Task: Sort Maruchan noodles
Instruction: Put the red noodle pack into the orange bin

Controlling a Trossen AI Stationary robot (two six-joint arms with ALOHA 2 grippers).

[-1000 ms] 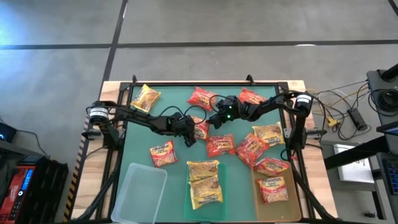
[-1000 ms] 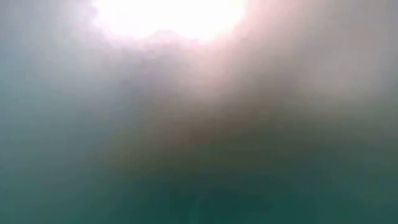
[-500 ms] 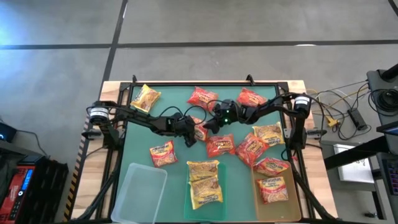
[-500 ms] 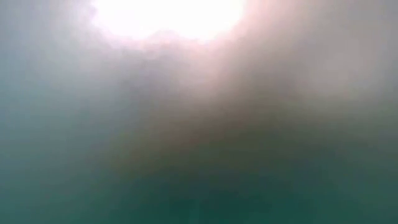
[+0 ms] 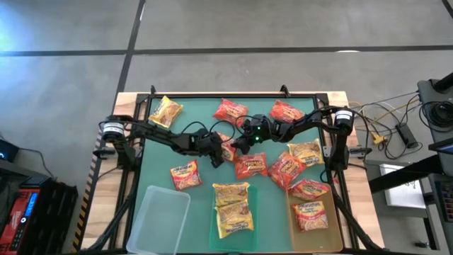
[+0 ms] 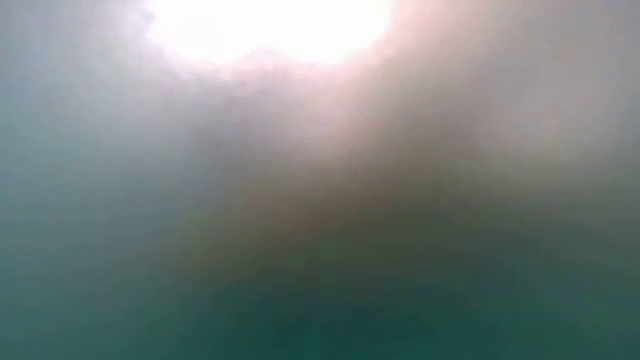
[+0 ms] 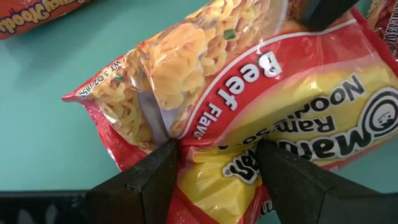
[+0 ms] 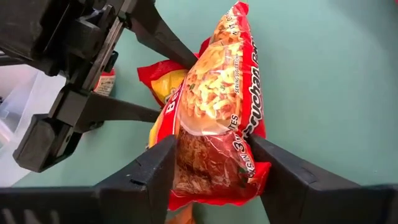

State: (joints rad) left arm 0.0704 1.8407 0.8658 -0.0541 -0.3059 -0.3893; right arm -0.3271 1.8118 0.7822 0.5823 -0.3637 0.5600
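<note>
A red and yellow Beef Flavor noodle packet (image 5: 228, 147) sits at the middle of the green mat, between my two grippers. My left gripper (image 5: 218, 150) comes at it from the table's left and has one end between its fingers. My right gripper (image 5: 239, 143) comes from the right and is closing on the other end. Several more red and yellow noodle packets lie flat on the mat, among them one at the far left (image 5: 165, 111) and one just near of the grippers (image 5: 250, 166). The low view shows only haze. My left gripper pinches the packet's crimped end (image 7: 186, 155) between its two fingers (image 7: 152, 180), slanting down from the table's left. The packet stretches away from the fingers, label side toward the camera. Whether it is clear of the mat I cannot tell. My right gripper has the packet's opposite, dark red end (image 8: 211, 177) between its two fingers (image 8: 158, 171), one on each flat face, coming nearly level from the table's right. The packet stands on edge between them and runs on to the left gripper (image 8: 93, 93).
Three shallow trays stand along the near edge: a clear one (image 5: 157, 219) at the left, a middle one (image 5: 249, 205) with yellow packets, a right one (image 5: 291, 227) with a red packet. Loose packets crowd the mat's right half (image 5: 286, 170).
My right gripper has moved a short way toward the table's left and near edge, up to the packet in my left gripper. My left gripper and the packet have stayed in place.
</note>
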